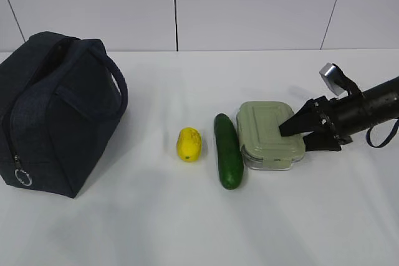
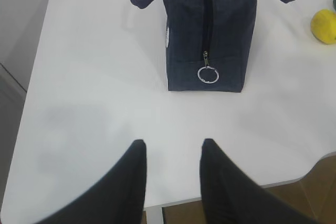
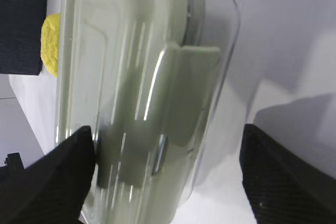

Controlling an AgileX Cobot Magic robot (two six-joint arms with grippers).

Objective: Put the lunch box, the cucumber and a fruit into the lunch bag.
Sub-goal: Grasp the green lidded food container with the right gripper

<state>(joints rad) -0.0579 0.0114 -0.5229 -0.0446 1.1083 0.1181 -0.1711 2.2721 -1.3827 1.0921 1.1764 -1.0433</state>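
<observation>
Wide-open jaws of my right gripper (image 3: 168,177) sit on both sides of the lunch box (image 3: 142,103), across its short way, not squeezing.

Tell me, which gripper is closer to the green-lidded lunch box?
The right. The right gripper is open around the lunch box, one finger on each side. The left gripper hangs over bare table in front of the lunch bag, far away.

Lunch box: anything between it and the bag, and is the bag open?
The cucumber and the yellow fruit lie on the table between the lunch box and the lunch bag. The bag's zipper looks closed, ring pull at the bottom end. The right gripper is open around the box.
</observation>
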